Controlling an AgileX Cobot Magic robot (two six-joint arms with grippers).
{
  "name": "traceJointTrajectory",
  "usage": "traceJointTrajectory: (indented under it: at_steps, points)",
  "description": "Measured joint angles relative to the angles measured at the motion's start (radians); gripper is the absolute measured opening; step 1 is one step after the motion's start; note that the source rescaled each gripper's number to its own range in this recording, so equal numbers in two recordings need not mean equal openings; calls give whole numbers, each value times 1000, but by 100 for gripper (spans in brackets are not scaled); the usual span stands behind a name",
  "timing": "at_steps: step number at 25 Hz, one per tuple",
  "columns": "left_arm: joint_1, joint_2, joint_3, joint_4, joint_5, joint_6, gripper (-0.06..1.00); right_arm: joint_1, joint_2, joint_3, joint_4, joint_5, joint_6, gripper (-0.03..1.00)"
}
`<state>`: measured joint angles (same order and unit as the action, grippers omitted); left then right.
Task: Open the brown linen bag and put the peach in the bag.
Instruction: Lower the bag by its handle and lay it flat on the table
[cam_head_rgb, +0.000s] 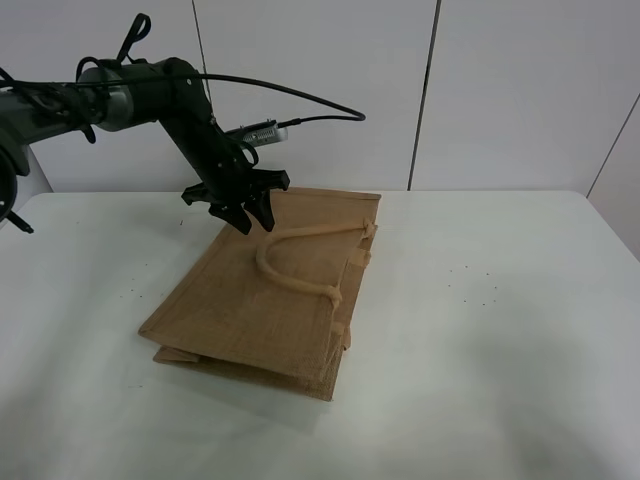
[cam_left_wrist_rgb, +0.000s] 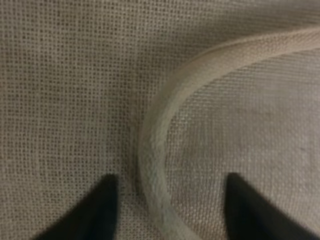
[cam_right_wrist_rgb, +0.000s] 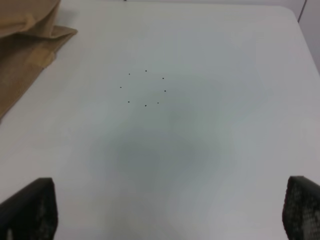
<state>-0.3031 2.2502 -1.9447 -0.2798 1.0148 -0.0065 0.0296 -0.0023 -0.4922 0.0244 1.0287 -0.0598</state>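
The brown linen bag (cam_head_rgb: 250, 310) lies flat and closed on the white table, its upper loop handle (cam_head_rgb: 290, 278) resting on top. My left gripper (cam_head_rgb: 256, 220) hovers just above the far end of that handle, jaws open. In the left wrist view the handle (cam_left_wrist_rgb: 160, 125) curves between the two dark fingertips (cam_left_wrist_rgb: 95, 212), with the gripper (cam_left_wrist_rgb: 170, 215) open astride it and holding nothing. My right gripper (cam_right_wrist_rgb: 165, 215) is open and empty over bare table; it does not show in the exterior view. A corner of the bag (cam_right_wrist_rgb: 25, 45) shows in the right wrist view. The peach is out of view.
The white table (cam_head_rgb: 480, 330) stretches to the right of the bag. A small ring of black dots (cam_right_wrist_rgb: 145, 87) marks the tabletop ahead of the right gripper. White wall panels stand behind the table.
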Motion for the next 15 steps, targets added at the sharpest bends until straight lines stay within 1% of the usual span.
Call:
traceJointTrajectory:
  at_steps: [1,3,4,5,8,10,13,15]
  points:
    - [0,-1,0,0,0,1,82,0,0,0,0,0,0,100]
    - [-1,-4,0,16,0,6,92,0,0,0,0,0,0,100]
    - [-2,-7,0,39,3,6,95,0,0,0,0,0,0,100]
    - [-3,-14,0,68,7,6,97,0,0,0,0,0,0,100]
    - [1,-38,-17,194,34,-28,98,0,0,0,0,0,0,100]
    - [16,-48,-36,244,54,-42,98,0,0,0,0,0,0,100]
    - [66,-50,-43,272,89,-45,99,0,0,0,0,0,0,100]
    - [117,-50,-43,280,115,-45,99,0,0,0,0,0,0,100]
